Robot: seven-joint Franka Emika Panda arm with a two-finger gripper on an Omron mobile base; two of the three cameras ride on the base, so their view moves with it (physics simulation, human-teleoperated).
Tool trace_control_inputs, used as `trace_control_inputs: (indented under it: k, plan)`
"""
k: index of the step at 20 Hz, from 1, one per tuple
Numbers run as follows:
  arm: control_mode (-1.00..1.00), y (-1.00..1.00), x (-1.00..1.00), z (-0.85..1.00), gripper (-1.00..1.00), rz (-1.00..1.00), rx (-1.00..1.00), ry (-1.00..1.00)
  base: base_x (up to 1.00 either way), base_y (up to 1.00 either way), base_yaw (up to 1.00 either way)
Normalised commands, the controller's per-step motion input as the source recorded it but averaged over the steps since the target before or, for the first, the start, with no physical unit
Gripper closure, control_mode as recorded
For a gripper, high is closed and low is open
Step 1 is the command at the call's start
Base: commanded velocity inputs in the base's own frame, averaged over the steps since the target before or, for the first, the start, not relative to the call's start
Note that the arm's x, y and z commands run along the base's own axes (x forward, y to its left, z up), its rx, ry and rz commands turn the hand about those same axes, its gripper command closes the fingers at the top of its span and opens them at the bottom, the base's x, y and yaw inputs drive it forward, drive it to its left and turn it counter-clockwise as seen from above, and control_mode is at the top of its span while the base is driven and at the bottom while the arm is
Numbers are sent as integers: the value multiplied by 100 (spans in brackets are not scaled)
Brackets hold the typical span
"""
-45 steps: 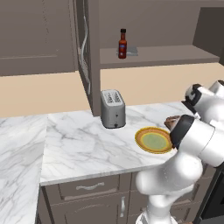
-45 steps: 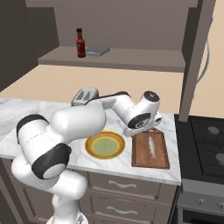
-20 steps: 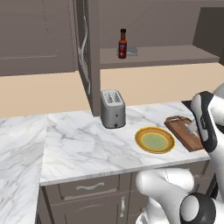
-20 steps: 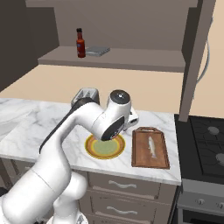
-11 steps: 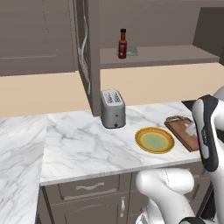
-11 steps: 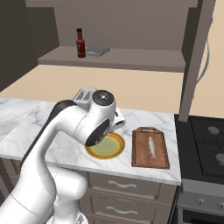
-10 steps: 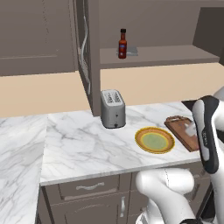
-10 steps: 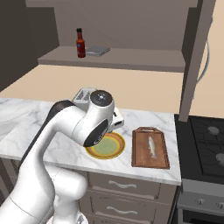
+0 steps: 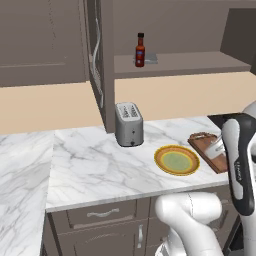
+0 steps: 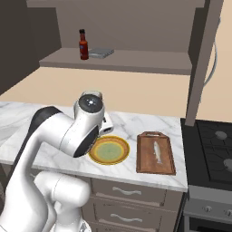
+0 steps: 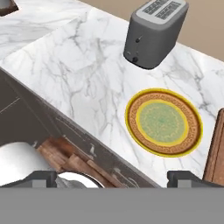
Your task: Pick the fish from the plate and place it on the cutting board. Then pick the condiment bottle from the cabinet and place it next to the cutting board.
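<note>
Since the earlier pictures: the arm has swung away from the cutting board and back over the table's front edge; fish, plate, board and bottle lie as they did.

Pincer [image 11: 112, 177]: seen in the hand view; two dark finger tips [image 11: 41, 178] stand far apart at the bottom edge; spread wide, nothing between them; pointed down at the table's front edge.

Plate [image 11: 163, 121]: round, yellow-orange rim, pale green centre; bare; on the marble table [image 9: 95, 165] near its front edge, between toaster and board.

Toaster [image 11: 154, 31]: grey, two slots; upright behind the plate, apart from it.

Cutting board [image 10: 156, 152]: dark reddish-brown, handle loop at the far end; flat on the table just right of the plate in the right base view, not touching it; the stove [image 10: 215, 147] lies beyond it.

Fish [image 10: 157, 151]: slim, silvery; lies lengthwise along the middle of the board.

Condiment bottle [image 10: 83, 45]: red-brown, dark cap; upright on the cabinet shelf [image 10: 131, 60] above the table; just beside a flat grey object [image 10: 101, 53].

Cabinet [image 9: 102, 65]: dark panelled door standing open, left of the shelf in the left base view.

Drawers [image 10: 129, 192]: brown, silver handles, below the table.
</note>
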Motion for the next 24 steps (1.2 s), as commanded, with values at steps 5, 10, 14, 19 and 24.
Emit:
trace_control_inputs:
  k: [5, 10, 14, 19, 24]
  plan:
    - [-100, 32, -14, 16, -100, 7, 15, 0, 0, 0, 0]
    - [-100, 27, -13, 18, -100, 10, 16, 0, 0, 0, 0]
    - [-100, 26, -9, 15, -100, 14, 16, 0, 0, 0, 0]
    - [-100, 28, -3, 7, -100, 19, 16, -2, 0, 0, 0]
    - [-100, 30, 0, 0, -100, 23, 16, -11, 0, 0, 0]
